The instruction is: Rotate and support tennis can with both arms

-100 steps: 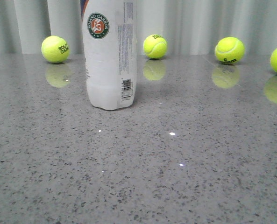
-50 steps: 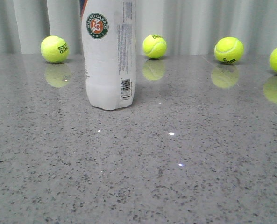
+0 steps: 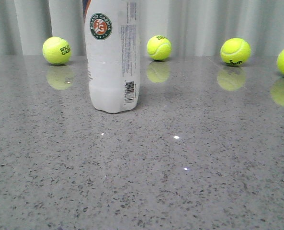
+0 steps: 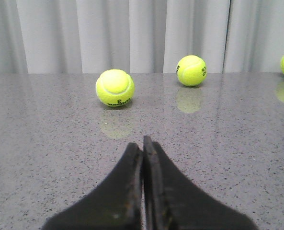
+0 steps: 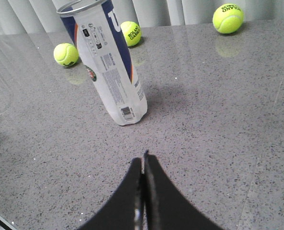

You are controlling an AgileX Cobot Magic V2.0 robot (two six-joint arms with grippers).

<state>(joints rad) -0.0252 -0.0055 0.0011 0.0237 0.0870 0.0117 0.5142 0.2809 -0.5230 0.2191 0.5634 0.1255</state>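
The tennis can (image 3: 112, 57) stands upright on the grey speckled table, left of centre in the front view, with its green Roland Garros logo and barcode facing the camera. It also shows in the right wrist view (image 5: 108, 62), with its open top and navy band. My right gripper (image 5: 143, 163) is shut and empty, apart from the can, with bare table between them. My left gripper (image 4: 142, 146) is shut and empty; the can is out of its view. Neither gripper shows in the front view.
Several yellow tennis balls lie along the back of the table before a pale curtain: one (image 3: 56, 50) left of the can, one (image 3: 159, 47) just right of it, one (image 3: 235, 51) further right. Three balls (image 4: 115, 87) (image 4: 191, 70) lie ahead of my left gripper.
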